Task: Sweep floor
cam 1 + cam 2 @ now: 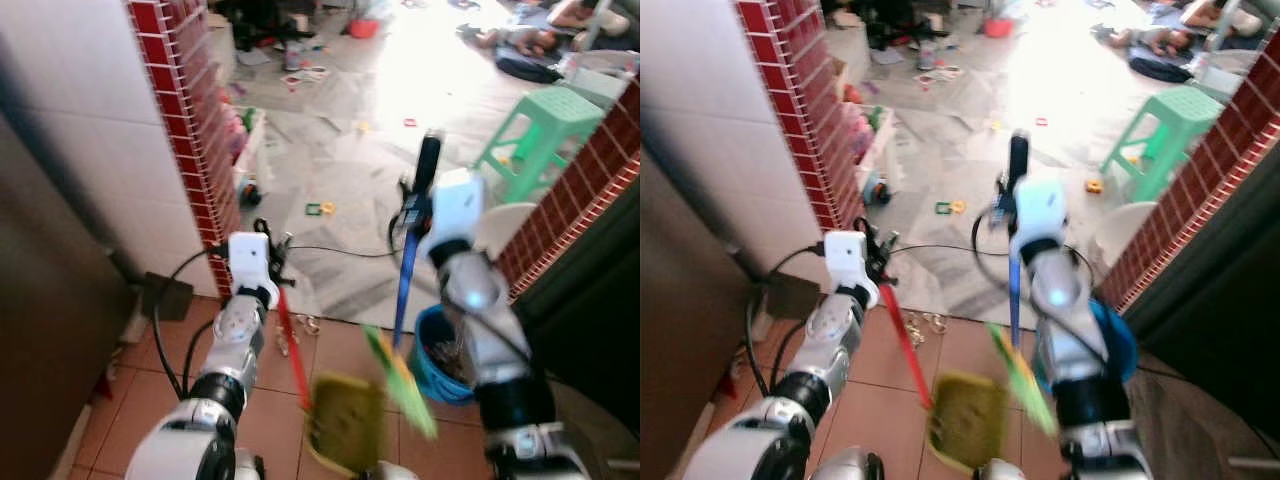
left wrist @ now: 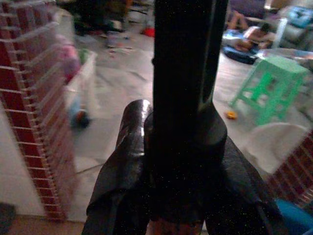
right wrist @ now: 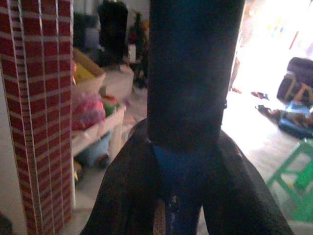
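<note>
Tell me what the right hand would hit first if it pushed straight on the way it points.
Probably nothing close: the right hand, shut on the blue broom handle, points over open marble floor. The green stool sits off to its right; depth is unclear.

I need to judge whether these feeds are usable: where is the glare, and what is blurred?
Eye views: strong glare washes out the grey floor ahead; the green stool, dustpan and broom are motion-smeared. Left wrist view: left gripper a dark, unfocused mass. Right wrist view: right gripper likewise, doorway light blown out.
</note>
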You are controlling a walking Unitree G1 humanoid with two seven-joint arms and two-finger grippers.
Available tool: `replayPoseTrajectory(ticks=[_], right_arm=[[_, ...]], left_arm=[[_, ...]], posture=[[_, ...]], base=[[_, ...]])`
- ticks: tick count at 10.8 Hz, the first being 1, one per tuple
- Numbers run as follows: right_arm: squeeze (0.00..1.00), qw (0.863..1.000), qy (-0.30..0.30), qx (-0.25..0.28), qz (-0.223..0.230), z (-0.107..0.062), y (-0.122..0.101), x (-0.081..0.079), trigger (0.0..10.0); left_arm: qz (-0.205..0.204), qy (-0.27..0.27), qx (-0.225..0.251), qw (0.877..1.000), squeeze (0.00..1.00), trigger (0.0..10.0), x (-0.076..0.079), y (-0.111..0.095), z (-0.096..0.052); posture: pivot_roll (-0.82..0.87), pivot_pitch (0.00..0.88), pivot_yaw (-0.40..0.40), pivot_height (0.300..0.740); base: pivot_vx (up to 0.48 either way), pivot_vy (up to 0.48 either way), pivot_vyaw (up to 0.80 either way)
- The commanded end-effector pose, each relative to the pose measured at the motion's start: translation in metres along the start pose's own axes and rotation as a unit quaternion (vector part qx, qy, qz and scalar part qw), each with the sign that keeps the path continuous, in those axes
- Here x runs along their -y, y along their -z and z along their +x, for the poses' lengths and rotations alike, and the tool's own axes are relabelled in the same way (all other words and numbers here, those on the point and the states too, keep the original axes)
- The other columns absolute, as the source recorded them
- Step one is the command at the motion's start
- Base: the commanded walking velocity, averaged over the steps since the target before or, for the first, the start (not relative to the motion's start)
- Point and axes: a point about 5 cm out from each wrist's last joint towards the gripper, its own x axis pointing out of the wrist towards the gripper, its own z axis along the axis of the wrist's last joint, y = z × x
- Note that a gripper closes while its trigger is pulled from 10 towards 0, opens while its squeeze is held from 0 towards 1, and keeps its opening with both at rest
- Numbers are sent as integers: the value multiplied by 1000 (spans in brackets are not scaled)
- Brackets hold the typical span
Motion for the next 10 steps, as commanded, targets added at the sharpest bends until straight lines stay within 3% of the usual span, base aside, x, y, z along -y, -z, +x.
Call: replayPoseTrajectory(ticks=[1, 4, 6, 7, 10], right_arm=[[0, 1000, 2, 20, -9, 3, -9, -1, 10000], [0, 1000, 3, 11, -23, 2, -3, -7, 10000], [0, 1000, 17, 11, -24, 0, 0, -4, 10000], [0, 999, 36, 6, -26, -5, 7, 1, 10000], [0, 998, 66, -19, -1, -5, 23, 3, 10000]], left_arm=[[11, 9, 28, 999, 0, 10000, -2, -14, 4], [21, 15, 51, 998, 0, 10000, -10, -25, -1], [25, 13, 64, 998, 0, 10000, -11, -31, -7], [8, 20, 79, 997, 0, 10000, -10, -39, -17], [8, -13, 64, 998, 0, 10000, -15, -38, -24]], posture=[[-64, 34, -12, 740], [-47, 45, -7, 740], [-38, 34, -1, 740], [-39, 18, 11, 740], [-19, 0, 17, 740]], base=[[0, 0, 0], [0, 0, 0], [0, 0, 0], [0, 0, 0], [0, 0, 0]])
